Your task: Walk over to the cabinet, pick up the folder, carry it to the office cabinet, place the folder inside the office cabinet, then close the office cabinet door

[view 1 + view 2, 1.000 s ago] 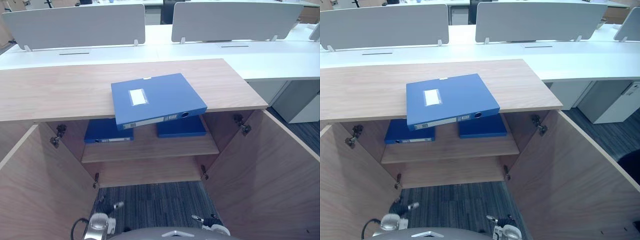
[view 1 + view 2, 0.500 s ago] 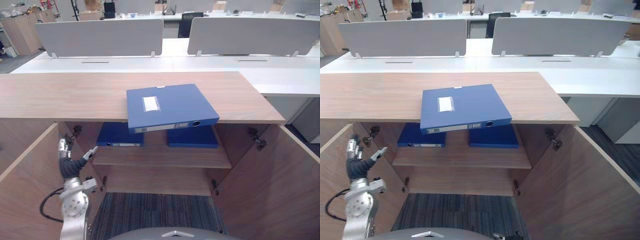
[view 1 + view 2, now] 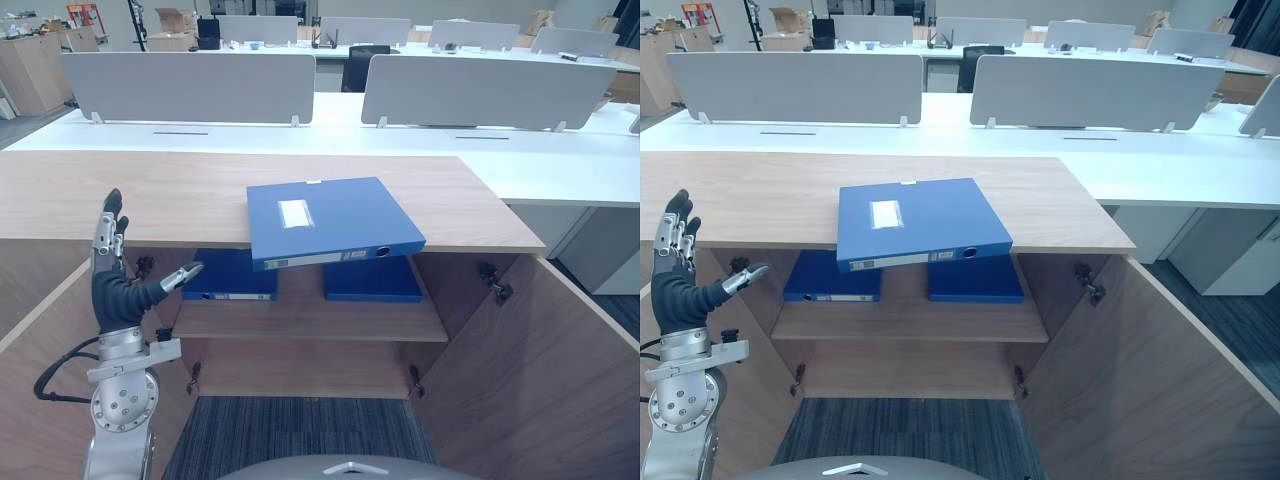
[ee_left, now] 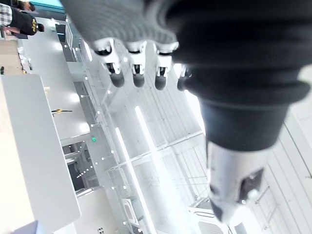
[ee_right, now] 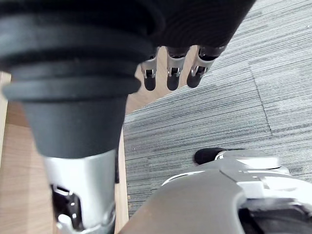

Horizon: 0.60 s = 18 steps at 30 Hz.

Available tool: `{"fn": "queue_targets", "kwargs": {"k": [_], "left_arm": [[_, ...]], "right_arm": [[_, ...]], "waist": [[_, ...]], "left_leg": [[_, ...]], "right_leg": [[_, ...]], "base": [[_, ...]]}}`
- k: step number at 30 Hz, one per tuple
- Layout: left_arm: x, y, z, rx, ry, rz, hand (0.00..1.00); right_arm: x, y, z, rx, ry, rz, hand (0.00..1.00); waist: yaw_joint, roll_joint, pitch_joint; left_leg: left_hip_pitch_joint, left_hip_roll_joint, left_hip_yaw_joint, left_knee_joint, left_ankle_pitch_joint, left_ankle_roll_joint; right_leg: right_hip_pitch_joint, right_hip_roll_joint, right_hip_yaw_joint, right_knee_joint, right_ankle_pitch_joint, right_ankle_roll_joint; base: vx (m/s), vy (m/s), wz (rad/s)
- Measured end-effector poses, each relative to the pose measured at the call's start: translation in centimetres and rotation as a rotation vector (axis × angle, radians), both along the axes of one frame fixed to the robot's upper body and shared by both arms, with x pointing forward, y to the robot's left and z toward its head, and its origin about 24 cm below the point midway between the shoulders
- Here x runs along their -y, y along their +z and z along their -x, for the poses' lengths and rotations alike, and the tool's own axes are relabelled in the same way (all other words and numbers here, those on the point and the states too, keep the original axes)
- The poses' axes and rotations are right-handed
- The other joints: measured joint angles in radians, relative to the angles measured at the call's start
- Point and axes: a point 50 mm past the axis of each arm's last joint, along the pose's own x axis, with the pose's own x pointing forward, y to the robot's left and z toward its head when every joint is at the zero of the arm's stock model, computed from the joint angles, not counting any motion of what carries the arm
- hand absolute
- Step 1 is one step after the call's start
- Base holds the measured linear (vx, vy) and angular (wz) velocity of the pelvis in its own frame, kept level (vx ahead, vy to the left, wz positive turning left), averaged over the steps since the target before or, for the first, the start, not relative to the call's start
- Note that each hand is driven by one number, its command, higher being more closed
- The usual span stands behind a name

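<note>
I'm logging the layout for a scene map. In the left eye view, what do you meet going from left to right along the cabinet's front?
left robot hand → blue folder → hinge → open right door

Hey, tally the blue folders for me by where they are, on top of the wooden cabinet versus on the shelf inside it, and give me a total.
On the wooden cabinet top, blue plastic folder: 1
On the inner wooden shelf, blue plastic folders: 2
Total: 3 folders
</note>
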Motion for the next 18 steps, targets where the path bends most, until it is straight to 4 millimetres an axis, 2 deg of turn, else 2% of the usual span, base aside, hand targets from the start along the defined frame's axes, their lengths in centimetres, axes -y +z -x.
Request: {"fn": "queue_targets", "kwargs": {"k": [3, 4, 8, 14, 18], "left_arm": [[1.2, 0.0, -0.4, -0.001, -0.054, -0.019, 0.0], [2.4, -0.1, -1.3, -0.007, -0.115, -0.084, 0.0], [4.7, -0.7, -3.2, -0.041, -0.232, -0.282, 0.0], [7.9, -2.3, -4.8, -0.075, -0.334, -0.533, 0.0], [9.3, -2.9, -5.7, -0.075, -0.359, -0.645, 0.0]], "right_arm": [[-0.1, 0.0, -0.1, 0.002, 0.011, -0.012, 0.0], [-0.1, 0.0, -0.3, 0.015, 0.014, -0.013, 0.0], [-0.2, 0.1, -0.5, 0.027, 0.025, -0.014, 0.0], [-0.2, 0.1, -0.6, 0.032, 0.025, -0.014, 0.0], [-0.2, 0.1, -0.6, 0.032, 0.024, -0.014, 0.0]], "waist": [[-0.006, -0.001, 0.0], [-0.009, 0.0, 0.002], [-0.03, 0.0, 0.002], [-0.054, 0.0, 0.002], [-0.059, 0.0, 0.002]], "left_leg": [[0.003, 0.003, 0.009, 0.0, 0.0, 0.0], [0.006, 0.002, 0.009, 0.0, 0.0, 0.0], [0.012, 0.002, 0.014, -0.001, -0.004, -0.006], [0.01, 0.002, 0.02, -0.001, -0.008, -0.005], [0.008, 0.002, 0.03, 0.0, -0.013, -0.009]], "right_leg": [[-0.007, 0.003, 0.012, 0.005, 0.0, 0.0], [-0.007, 0.004, 0.012, 0.002, -0.007, -0.01], [-0.005, 0.004, 0.014, 0.003, -0.008, -0.014], [-0.007, 0.003, 0.018, -0.004, -0.005, -0.02], [-0.014, 0.004, 0.024, -0.007, -0.006, -0.023]], "base": [[-0.01, -0.001, -0.11], [-0.04, -0.004, -0.07], [-0.05, 0.0, -0.04], [-0.01, 0.002, -0.01], [0.03, 0.005, -0.07]]}}
